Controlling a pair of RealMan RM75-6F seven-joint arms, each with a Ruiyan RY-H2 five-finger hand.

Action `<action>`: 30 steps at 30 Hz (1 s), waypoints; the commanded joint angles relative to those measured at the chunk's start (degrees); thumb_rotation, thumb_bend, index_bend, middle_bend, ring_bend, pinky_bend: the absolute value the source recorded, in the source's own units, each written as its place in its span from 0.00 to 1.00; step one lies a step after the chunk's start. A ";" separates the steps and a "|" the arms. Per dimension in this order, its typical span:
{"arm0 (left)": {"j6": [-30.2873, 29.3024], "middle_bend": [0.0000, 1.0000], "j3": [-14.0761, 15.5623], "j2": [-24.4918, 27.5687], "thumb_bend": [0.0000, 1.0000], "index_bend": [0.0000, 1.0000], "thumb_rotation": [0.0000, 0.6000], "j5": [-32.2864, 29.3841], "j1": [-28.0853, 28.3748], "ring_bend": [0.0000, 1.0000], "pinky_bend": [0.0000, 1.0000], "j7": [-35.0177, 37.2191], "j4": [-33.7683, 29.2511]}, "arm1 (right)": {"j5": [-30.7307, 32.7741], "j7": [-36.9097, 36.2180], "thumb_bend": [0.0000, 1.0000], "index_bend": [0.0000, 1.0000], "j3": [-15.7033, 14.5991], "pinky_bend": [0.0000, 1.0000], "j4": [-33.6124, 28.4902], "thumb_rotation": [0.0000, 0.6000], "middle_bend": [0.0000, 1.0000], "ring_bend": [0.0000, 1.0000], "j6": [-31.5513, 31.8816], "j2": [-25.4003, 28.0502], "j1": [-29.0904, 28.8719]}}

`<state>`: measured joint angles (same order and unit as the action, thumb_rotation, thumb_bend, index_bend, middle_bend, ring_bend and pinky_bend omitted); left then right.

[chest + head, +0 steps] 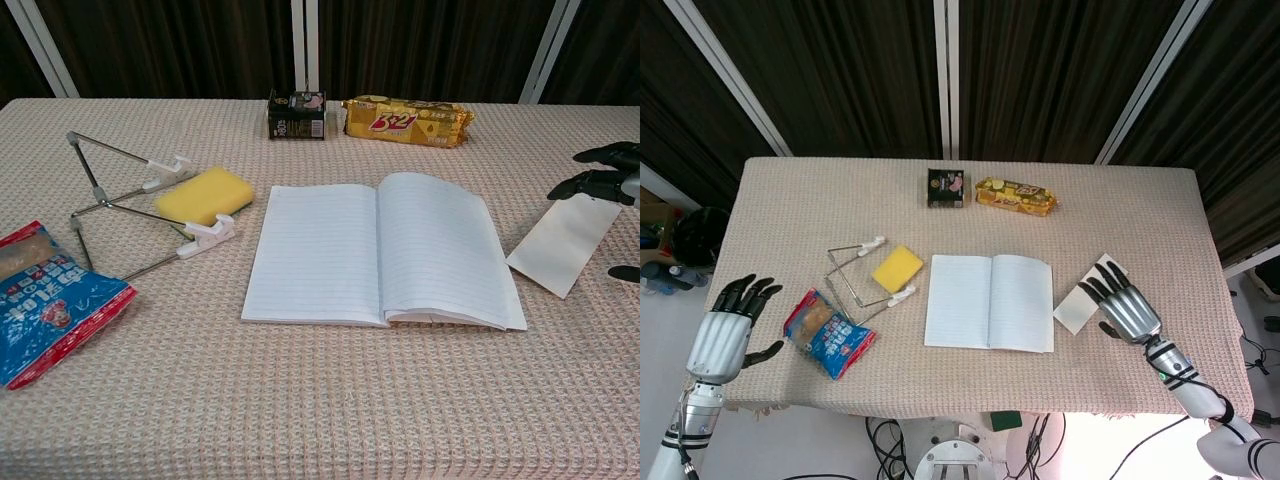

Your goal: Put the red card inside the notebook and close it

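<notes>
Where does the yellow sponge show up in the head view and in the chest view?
Head view: the yellow sponge lies left of centre, left of the open notebook, beside the wire stand.
Chest view: upper left, again between stand and notebook.
Shared landmark: the open notebook.

One open lined white paper notebook (989, 302). One pale rectangular card (1087, 297). One yellow rectangular sponge (898, 267). One folding wire stand with white clips (866, 275). Three snack packets: one blue-and-red plastic bag (828, 333), one yellow biscuit wrapper (1015, 197), one small dark carton (948, 187). Two robot hands: left (732, 325), right (1125, 308).
</notes>
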<state>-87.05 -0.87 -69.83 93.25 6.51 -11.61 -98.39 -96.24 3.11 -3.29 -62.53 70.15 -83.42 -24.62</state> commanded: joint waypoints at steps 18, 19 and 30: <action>-0.42 0.16 0.19 -0.41 0.06 0.21 1.00 -0.35 -0.37 0.09 0.15 0.13 0.06 | -1.21 0.30 0.24 0.28 -0.55 0.07 9.50 1.00 0.19 0.01 -2.47 -6.02 -2.47; -0.48 0.16 0.21 -0.41 0.06 0.21 1.00 -0.36 -0.42 0.09 0.15 0.24 0.12 | -1.21 0.29 0.24 0.28 -0.62 0.07 9.76 1.00 0.19 0.01 -2.67 -6.20 -2.57; 0.19 0.16 0.40 -0.78 0.06 0.21 1.00 -0.34 -0.15 0.09 0.15 0.69 0.68 | -0.70 0.08 0.51 0.39 -0.67 0.08 10.74 1.00 0.20 0.01 -3.30 -6.94 -3.18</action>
<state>-86.86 -0.47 -70.60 92.91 6.36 -10.93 -97.72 -96.92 3.16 -3.95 -51.77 66.79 -90.42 -27.79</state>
